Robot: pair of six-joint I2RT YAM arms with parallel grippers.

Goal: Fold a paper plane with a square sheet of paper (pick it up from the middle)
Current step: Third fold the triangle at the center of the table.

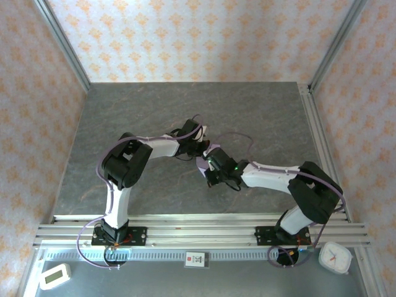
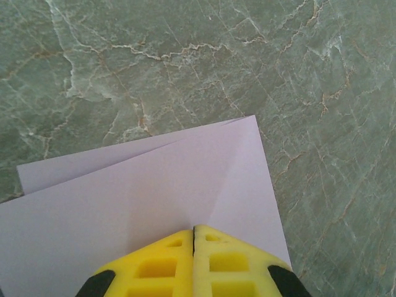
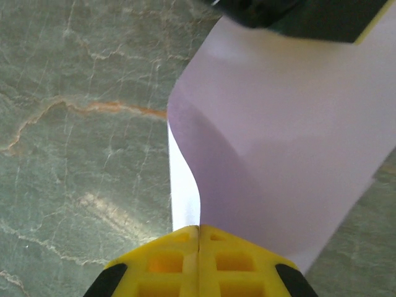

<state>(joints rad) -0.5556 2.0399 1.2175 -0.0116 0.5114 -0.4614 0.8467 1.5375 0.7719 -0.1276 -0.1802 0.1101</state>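
- Top view: my two arms meet over the middle of the table [image 1: 124, 124]. The square sheet of paper [image 1: 202, 163] is just a lilac sliver between my left gripper [image 1: 198, 147] and my right gripper [image 1: 210, 168]. It's way too small here to judge the fold.
- Left wrist: my left gripper [image 2: 193, 238] is clamped right down on the near edge of the square sheet of paper [image 2: 154, 192]. It's doubled over, with a second layer peeking out behind the top one and a faint crease heading toward the far corner. The edges look a bit off to me, so I'd line them up before pressing anything flat.
- Right wrist: my right gripper [image 3: 198, 232] is pinched tight on the square sheet of paper [image 3: 278, 136] too. The paper bows away toward the left gripper [image 3: 291, 15] at the top. Can't tell if it touches the table.
- So I'd move both arms together and not pull them apart, since thin paper like this would probably tear. Then ease that bow down gently so the crease lands where I want it.
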